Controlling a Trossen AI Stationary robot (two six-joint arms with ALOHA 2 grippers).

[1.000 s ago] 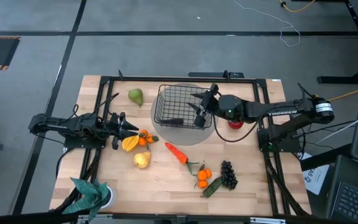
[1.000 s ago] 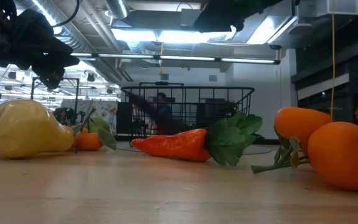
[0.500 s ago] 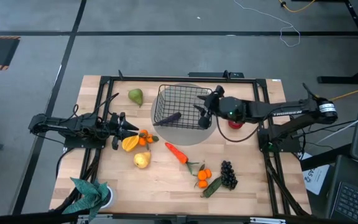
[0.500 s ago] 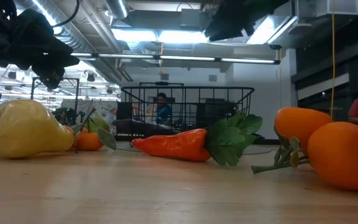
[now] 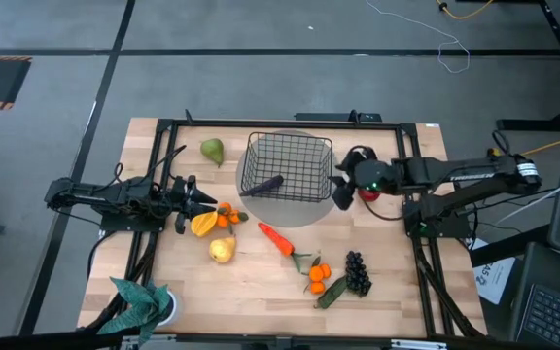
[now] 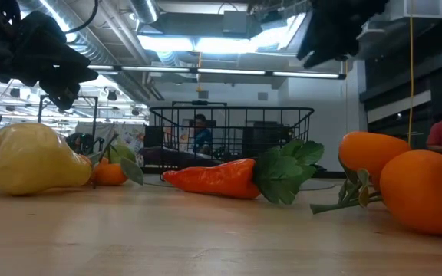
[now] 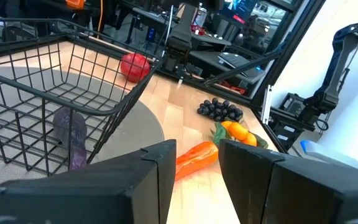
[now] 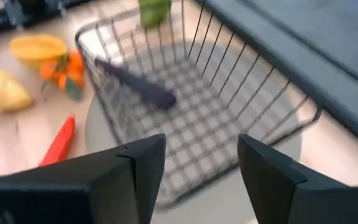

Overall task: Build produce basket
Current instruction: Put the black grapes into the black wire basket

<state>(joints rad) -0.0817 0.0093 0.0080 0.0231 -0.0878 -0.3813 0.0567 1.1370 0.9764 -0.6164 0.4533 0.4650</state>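
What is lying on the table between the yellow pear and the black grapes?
In the high view, the carrot and the small oranges lie between the yellow pear and the grapes.

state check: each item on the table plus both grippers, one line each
basket: upright on grey round mat, holds one item
purple vegetable: lying inside basket
green pear: on table, outside basket
carrot: lying on table
grapes: on table
red fruit: on table, partly hidden under right arm
left gripper: open, empty, above yellow fruit
right gripper: open, empty, beside basket
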